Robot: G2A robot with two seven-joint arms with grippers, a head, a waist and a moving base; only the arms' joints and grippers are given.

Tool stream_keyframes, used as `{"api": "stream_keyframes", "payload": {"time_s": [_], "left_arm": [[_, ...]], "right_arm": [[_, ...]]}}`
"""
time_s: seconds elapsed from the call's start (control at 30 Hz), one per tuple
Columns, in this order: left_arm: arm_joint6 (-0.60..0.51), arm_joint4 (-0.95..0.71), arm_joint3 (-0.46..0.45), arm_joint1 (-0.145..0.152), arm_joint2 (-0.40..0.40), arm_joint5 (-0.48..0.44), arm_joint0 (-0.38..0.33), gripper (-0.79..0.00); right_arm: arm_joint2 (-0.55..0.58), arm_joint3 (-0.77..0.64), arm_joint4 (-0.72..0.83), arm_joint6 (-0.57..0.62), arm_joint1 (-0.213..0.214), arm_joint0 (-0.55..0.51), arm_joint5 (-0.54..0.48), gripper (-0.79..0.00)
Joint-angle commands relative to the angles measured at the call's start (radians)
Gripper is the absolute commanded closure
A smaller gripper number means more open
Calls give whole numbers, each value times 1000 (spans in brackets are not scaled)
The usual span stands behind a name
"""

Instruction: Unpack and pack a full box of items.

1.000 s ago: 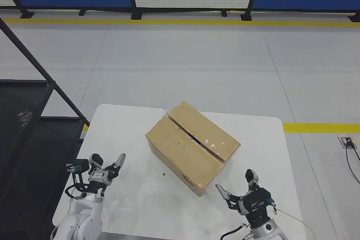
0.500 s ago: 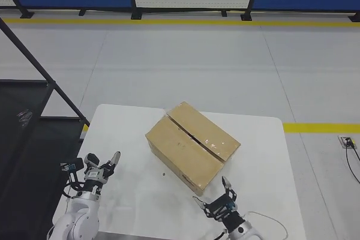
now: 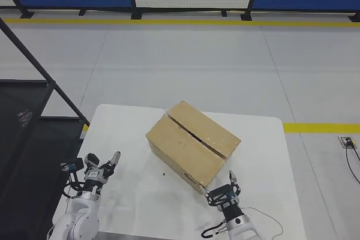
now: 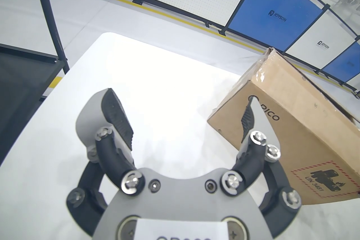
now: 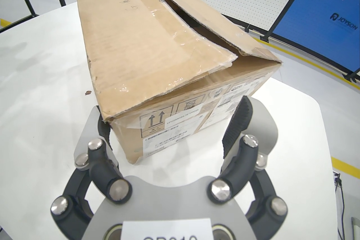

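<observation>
A brown cardboard box lies at an angle in the middle of the white table, its top flaps closed but slightly parted along the seam. My right gripper is open at the box's near corner. In the right wrist view the box is close, and its labelled lower corner sits between the spread fingers of my right gripper. My left gripper is open over the table's left side, well apart from the box. The left wrist view has my left gripper with nothing in it and the box farther off.
A black shelf rack stands just off the table's left edge. A small brown speck lies on the table near the box. A thin cable trails near the front right.
My right gripper has moved from the front right of the table in toward the box's near corner. My left gripper drew back slightly at first, then stayed put.
</observation>
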Motion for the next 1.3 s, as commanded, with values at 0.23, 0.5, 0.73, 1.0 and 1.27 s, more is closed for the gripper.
{"api": "stream_keyframes", "payload": {"time_s": [0.23, 0.5, 0.73, 1.0, 1.27], "left_arm": [[0, 0, 0, 0, 0, 0, 0, -785], [0, 0, 0, 0, 0, 0, 0, -785], [0, 0, 0, 0, 0, 0, 0, -785], [0, 0, 0, 0, 0, 0, 0, -785], [0, 0, 0, 0, 0, 0, 0, -785]], "right_arm": [[38, 13, 94, -20, -5, 9, -23, -785], [76, 35, 183, -50, -10, 25, -29, -785], [126, 68, 333, -85, -13, 47, -104, -785], [147, 44, 245, -145, 1, 26, -248, -785], [146, 52, 165, -74, 4, 32, -233, -785]]}}
